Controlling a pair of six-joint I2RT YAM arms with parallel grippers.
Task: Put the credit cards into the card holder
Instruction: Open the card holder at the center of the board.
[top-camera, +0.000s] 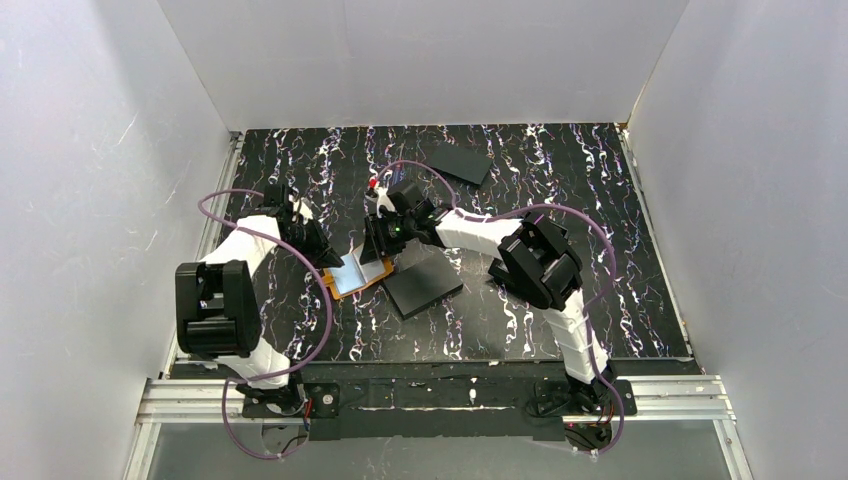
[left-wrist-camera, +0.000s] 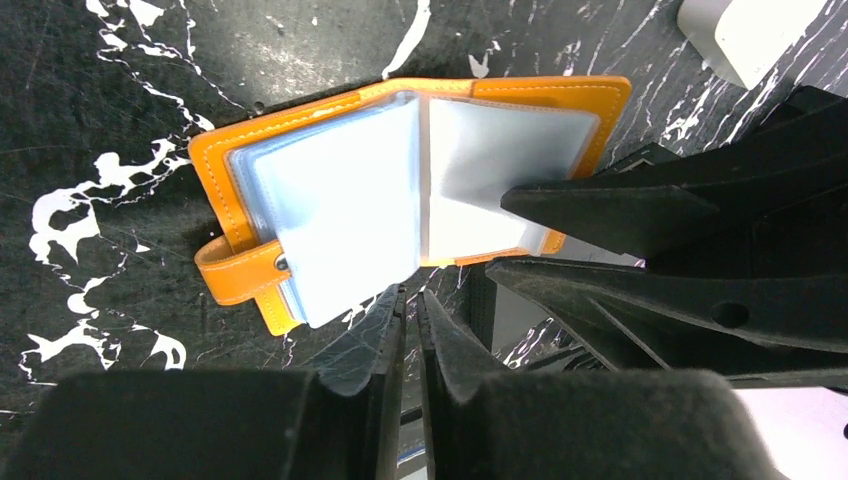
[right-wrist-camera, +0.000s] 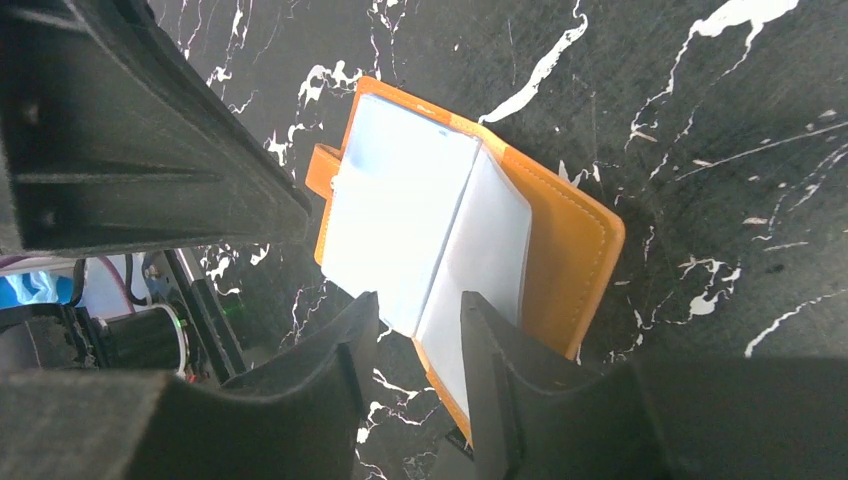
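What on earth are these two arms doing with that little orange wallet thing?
Two robot arms are busy with an orange card holder that lies open on the table, its pale blue sleeves showing. The right gripper has its jaws open around the sleeves' edge. The left gripper, jaws almost together, sits right beside the holder's edge. Neither holds a card that I can see. Two flat black rectangles lie nearby.

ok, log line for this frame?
card holder lying open | left gripper nearly shut at its edge | right gripper open around sleeve edge
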